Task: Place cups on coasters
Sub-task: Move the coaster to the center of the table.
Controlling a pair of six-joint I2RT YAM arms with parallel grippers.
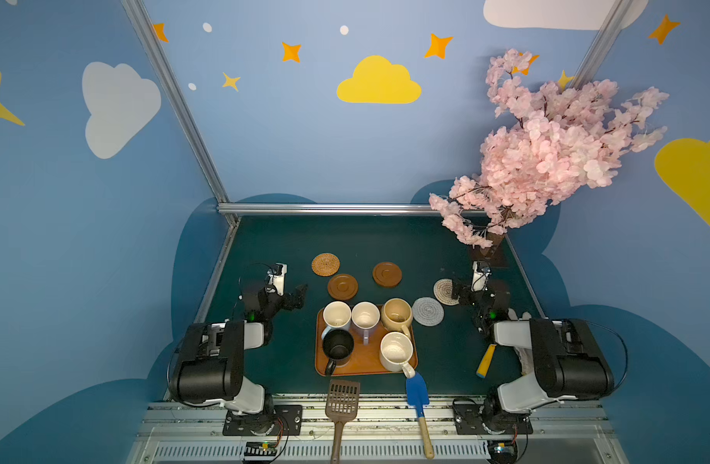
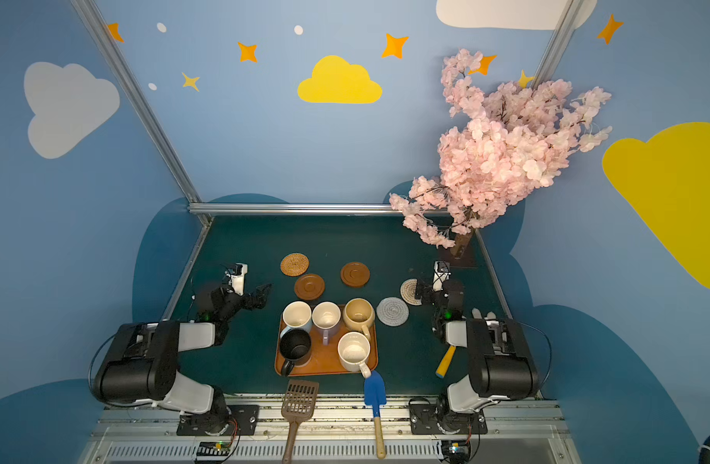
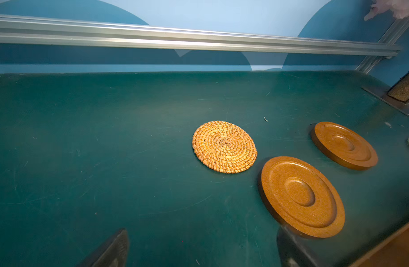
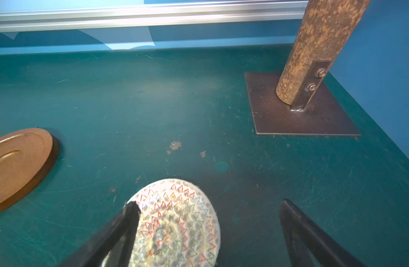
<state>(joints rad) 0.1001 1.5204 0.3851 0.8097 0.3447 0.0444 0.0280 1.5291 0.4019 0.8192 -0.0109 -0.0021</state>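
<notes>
Slotted brown turner (image 1: pixel 342 397) and blue spatula (image 1: pixel 417 391) lie up front. Both claws gape wide, empty: left gripper (image 1: pixel 299 296) just short of the wooden coasters (image 1: pixel 342 286), right gripper (image 4: pixel 210 215) over the cream rope coaster (image 4: pixel 175 224). Five mugs (image 1: pixel 365 315) crowd the orange tray (image 1: pixel 363 363) between them.

The cups (image 1: pixel 364 315) stand on the tray (image 1: pixel 361 358); coasters (image 1: pixel 342 286) lie behind and right.

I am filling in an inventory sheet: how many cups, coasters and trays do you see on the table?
Cups: 5
Coasters: 5
Trays: 1
Total: 11
</notes>
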